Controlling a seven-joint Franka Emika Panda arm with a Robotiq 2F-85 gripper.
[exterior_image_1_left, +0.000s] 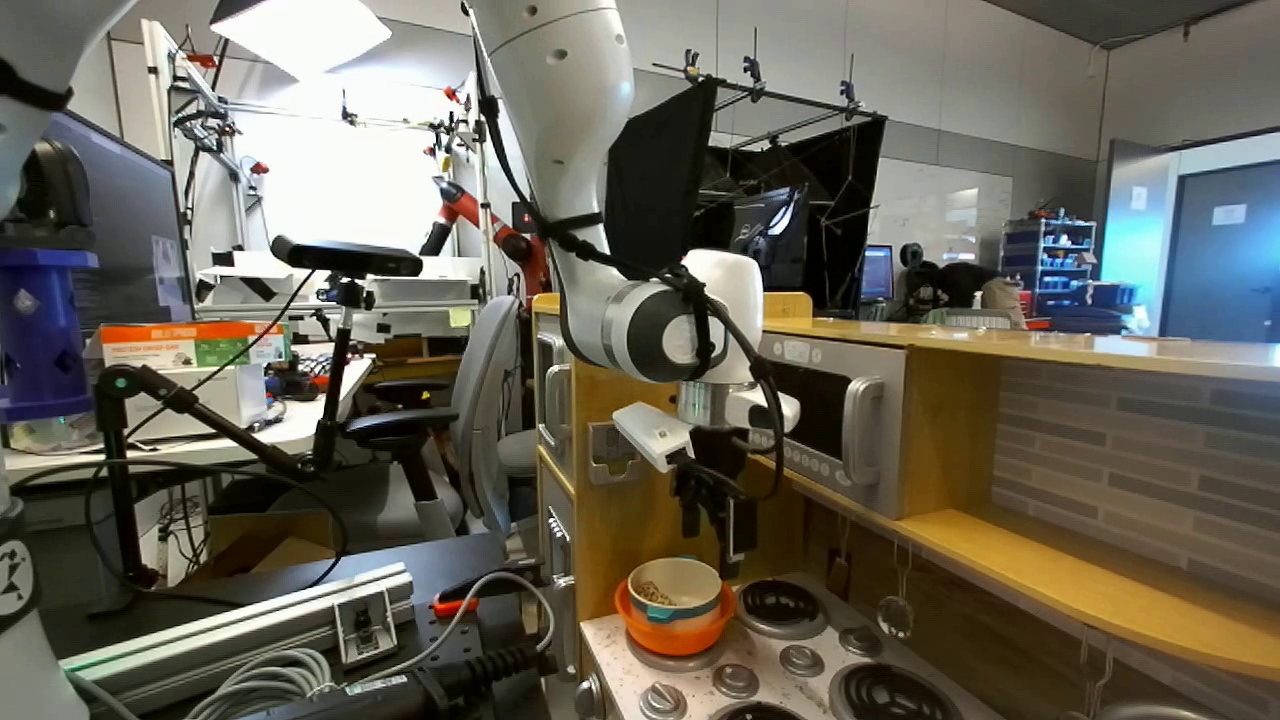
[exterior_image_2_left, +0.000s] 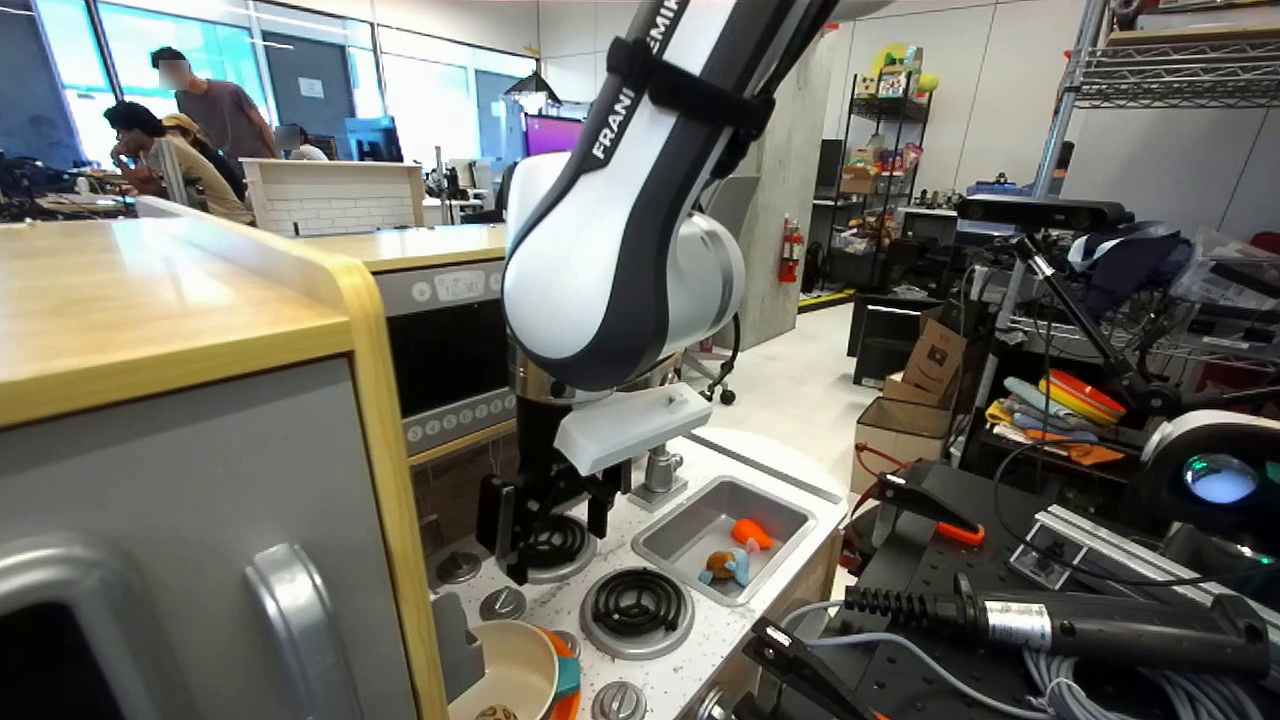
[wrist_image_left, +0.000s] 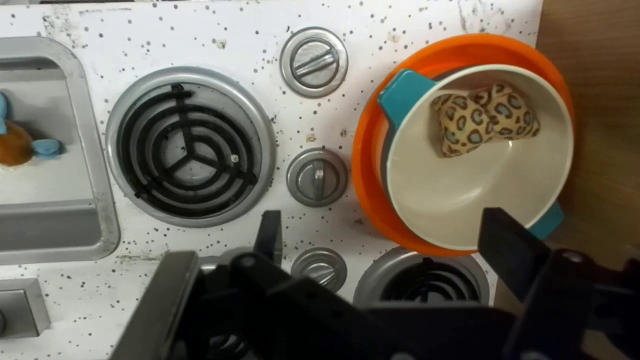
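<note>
My gripper (wrist_image_left: 381, 214) is open and empty, its two black fingers wide apart above the stove. It also shows in both exterior views (exterior_image_1_left: 716, 535) (exterior_image_2_left: 556, 548), pointing down and touching nothing. The nearest thing is a cream pot (wrist_image_left: 465, 195) with teal handles, seated in an orange bowl (wrist_image_left: 367, 200) on a stove corner. A leopard-print soft toy (wrist_image_left: 482, 120) lies inside the pot. The pot shows in both exterior views (exterior_image_1_left: 690, 577) (exterior_image_2_left: 520, 650). In the wrist view, one finger overlaps the pot's lower rim; the gripper is higher up.
A grey sink (exterior_image_2_left: 650, 545) holds an orange toy (exterior_image_2_left: 750, 533) and a brown and blue soft toy (exterior_image_2_left: 722, 568). Coil burners (wrist_image_left: 190, 150) and knobs (wrist_image_left: 317, 177) cover the stovetop. A toy microwave (exterior_image_1_left: 820, 410), a shelf (exterior_image_1_left: 1100, 580) and a faucet (exterior_image_2_left: 660, 470) stand near the arm.
</note>
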